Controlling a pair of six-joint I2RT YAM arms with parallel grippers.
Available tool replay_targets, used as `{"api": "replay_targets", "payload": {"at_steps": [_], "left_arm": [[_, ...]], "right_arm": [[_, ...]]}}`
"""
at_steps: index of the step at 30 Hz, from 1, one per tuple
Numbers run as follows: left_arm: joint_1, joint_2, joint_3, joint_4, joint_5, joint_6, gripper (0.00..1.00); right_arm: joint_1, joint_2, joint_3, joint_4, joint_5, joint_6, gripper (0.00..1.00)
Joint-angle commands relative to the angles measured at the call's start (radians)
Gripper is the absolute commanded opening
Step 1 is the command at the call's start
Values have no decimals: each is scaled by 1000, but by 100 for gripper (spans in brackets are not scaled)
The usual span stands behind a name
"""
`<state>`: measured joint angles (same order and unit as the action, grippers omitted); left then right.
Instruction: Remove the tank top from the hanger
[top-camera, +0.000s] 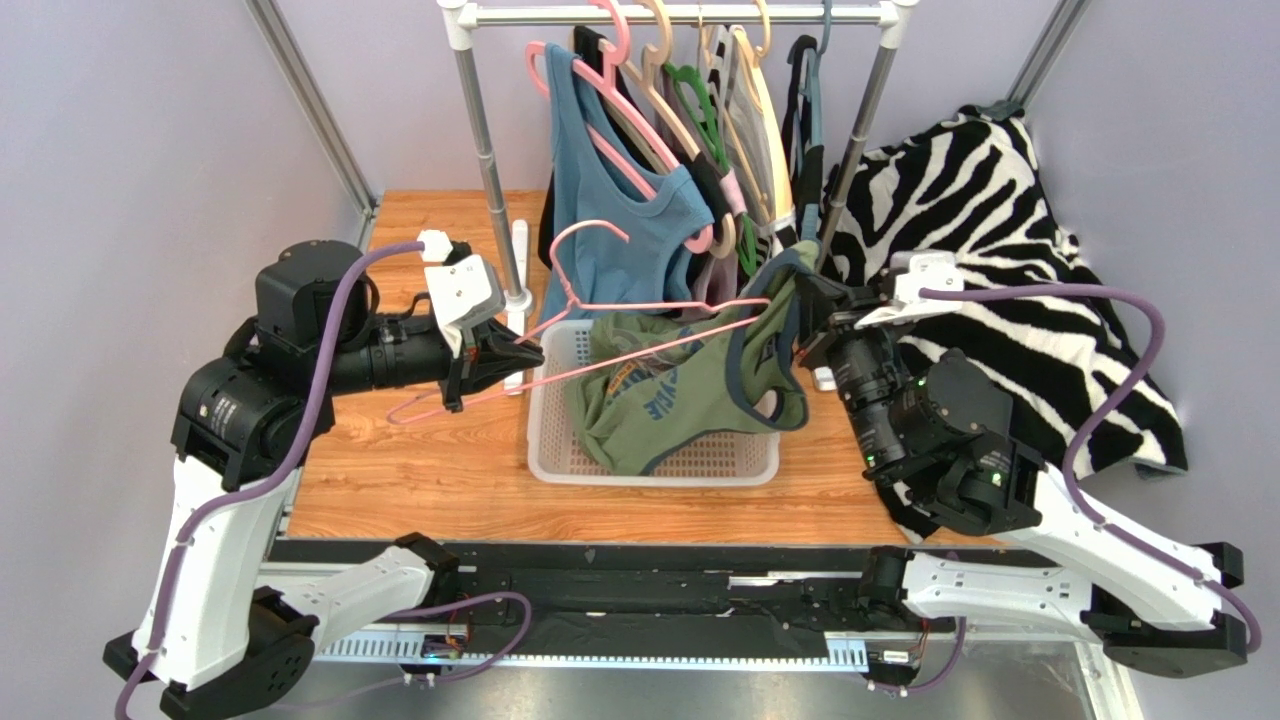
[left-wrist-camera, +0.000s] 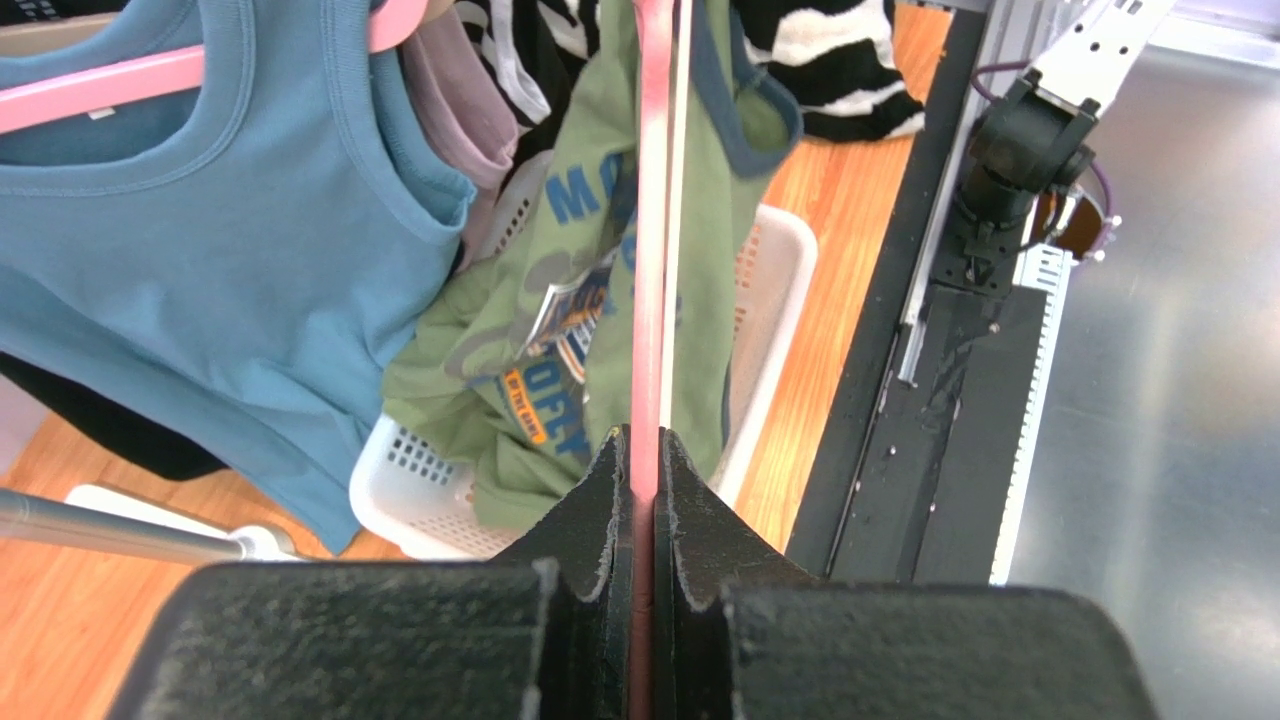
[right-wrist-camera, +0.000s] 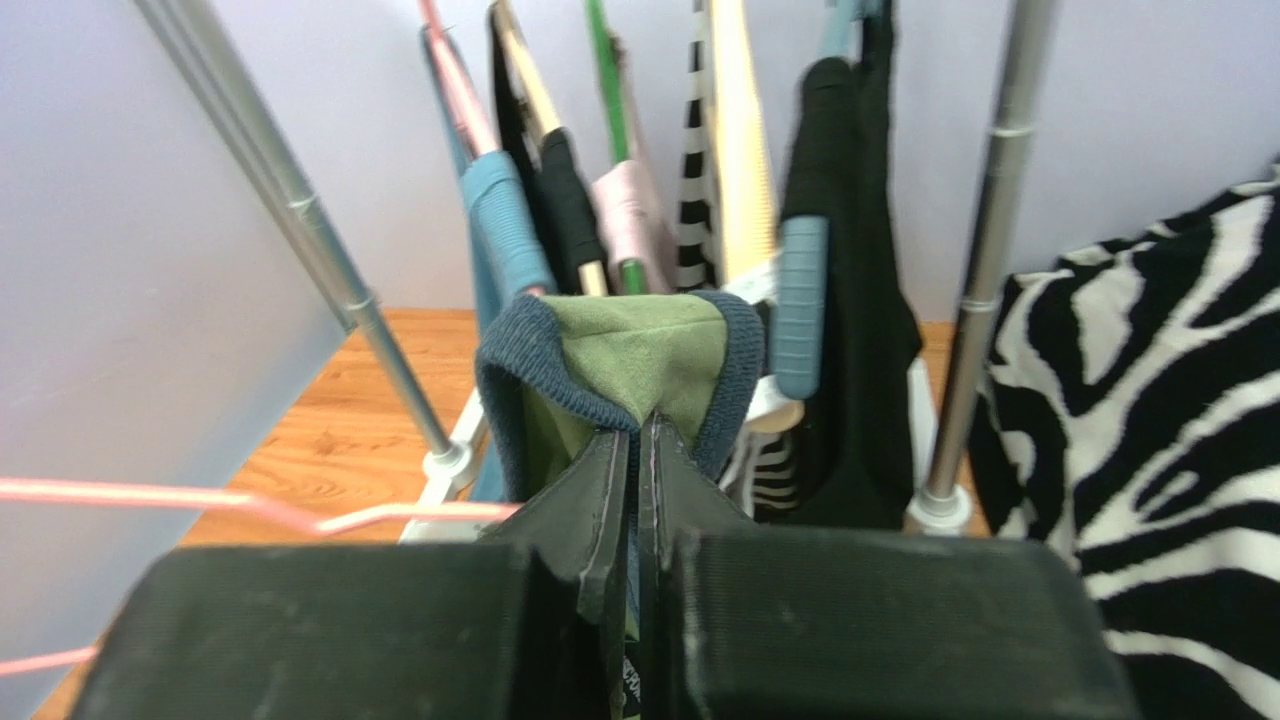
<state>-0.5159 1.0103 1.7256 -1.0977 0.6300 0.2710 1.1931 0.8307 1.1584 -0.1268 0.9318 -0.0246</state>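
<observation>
Left gripper (left-wrist-camera: 643, 450) clamps its jaws on the pink hanger (left-wrist-camera: 649, 225), whose long bar runs rightward above the white basket (top-camera: 549, 450) mid-tabletop. The olive tank top (top-camera: 676, 393) droops from it into the basket. Right gripper (right-wrist-camera: 639, 435), farther back, pinches the blue-trimmed strap at the hanger's right tip; drawing rightward should free it.

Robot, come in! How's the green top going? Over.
Left gripper shut on thin pink hanger; right gripper shut on olive-green tank top strap. White plastic basket underneath.
</observation>
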Motion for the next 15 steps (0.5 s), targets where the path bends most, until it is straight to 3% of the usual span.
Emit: {"api": "replay_targets", "payload": {"at_steps": [1,9,12,15], "left_arm": [[-6,-25,74,-34,34,60,0],[-6,-29,278,-10,-84,72,0],[-3,-29,348,24,-238,85,0],[2,-53,310,67,-424,103,0]], "right_arm": [[-26,-42,12,10,62,-32,0],[-27,-33,49,-69,21,-20,0],[-27,-2,55,-114,-13,0,0],[-27,42,61,-138,-118,18,0]]}}
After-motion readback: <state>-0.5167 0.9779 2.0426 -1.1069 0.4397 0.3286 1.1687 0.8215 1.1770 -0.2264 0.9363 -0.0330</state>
